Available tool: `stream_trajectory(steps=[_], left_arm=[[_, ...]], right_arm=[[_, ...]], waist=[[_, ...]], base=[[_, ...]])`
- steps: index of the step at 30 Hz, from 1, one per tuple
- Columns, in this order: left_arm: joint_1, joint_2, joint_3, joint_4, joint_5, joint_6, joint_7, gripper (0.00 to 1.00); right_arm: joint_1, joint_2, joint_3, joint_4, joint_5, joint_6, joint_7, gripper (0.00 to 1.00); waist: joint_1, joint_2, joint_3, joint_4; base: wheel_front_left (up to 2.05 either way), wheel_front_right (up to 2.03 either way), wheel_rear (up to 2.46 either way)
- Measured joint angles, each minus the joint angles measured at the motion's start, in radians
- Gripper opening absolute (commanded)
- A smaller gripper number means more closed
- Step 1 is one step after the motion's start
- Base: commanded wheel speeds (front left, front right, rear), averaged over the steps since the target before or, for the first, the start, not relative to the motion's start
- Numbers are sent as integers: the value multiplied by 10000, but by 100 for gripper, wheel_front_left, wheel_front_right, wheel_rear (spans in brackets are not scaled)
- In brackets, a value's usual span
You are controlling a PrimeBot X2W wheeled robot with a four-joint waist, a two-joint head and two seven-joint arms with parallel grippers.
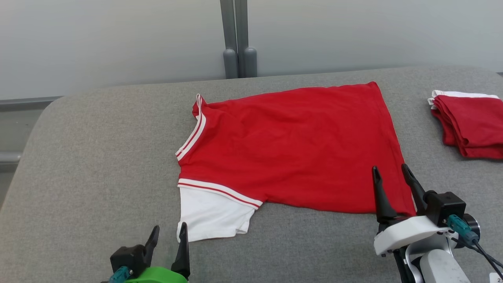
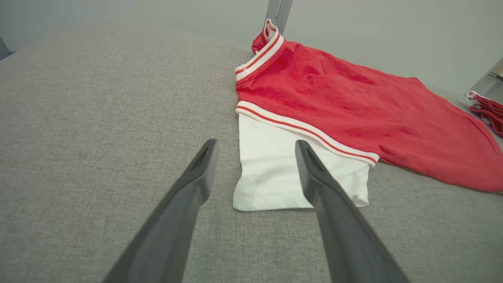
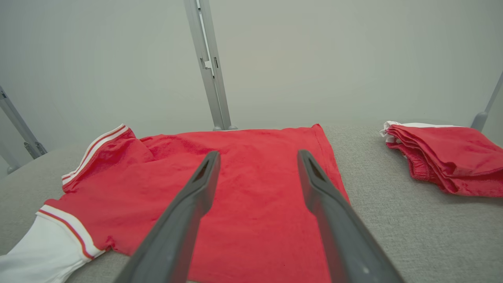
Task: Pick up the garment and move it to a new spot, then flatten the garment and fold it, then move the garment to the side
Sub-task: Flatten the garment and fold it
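**Head view.** A red shirt (image 1: 290, 149) lies spread flat on the grey table (image 1: 98, 157), with its striped collar to the left and its hem to the right. Its white sleeve (image 1: 212, 214) points toward the robot. The left gripper (image 1: 169, 227) sits just before the sleeve's end with its jaws open. The right gripper (image 1: 390, 168) stands at the shirt's near right corner, jaws also open. A pile of folded red clothes (image 1: 471, 125) lies well apart at the far right.

**Left wrist view.** The open jaws of the left gripper (image 2: 255, 143) frame the sleeve (image 2: 271, 173) and hold nothing.

**Right wrist view.** The right gripper (image 3: 258, 153) is above the shirt (image 3: 255, 188) with its jaws apart and empty. It does not touch the cloth. The pile (image 3: 448, 161) lies to the right, and a grey post (image 3: 210, 70) rises behind the table.
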Motion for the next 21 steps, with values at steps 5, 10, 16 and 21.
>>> stream_trajectory(steps=[5,10,16,21], left_arm=[[12,-2,-226,621,-602,-98,370,100],[-178,0,-349,1264,-861,-96,376,100],[-673,-2,-355,2008,-934,48,180,100],[-975,0,-303,2454,-936,240,167,100]], right_arm=[[18,0,17,10,0,0,0,100],[13,2,59,44,-4,-2,0,100],[-4,2,79,69,-75,-2,0,100],[-34,2,15,67,-123,-2,0,100]], waist=[[0,0,74,-50],[0,0,175,-186],[0,0,353,-415],[0,0,521,-574]], base=[[0,0,0],[0,0,0],[0,0,0],[0,0,0]])
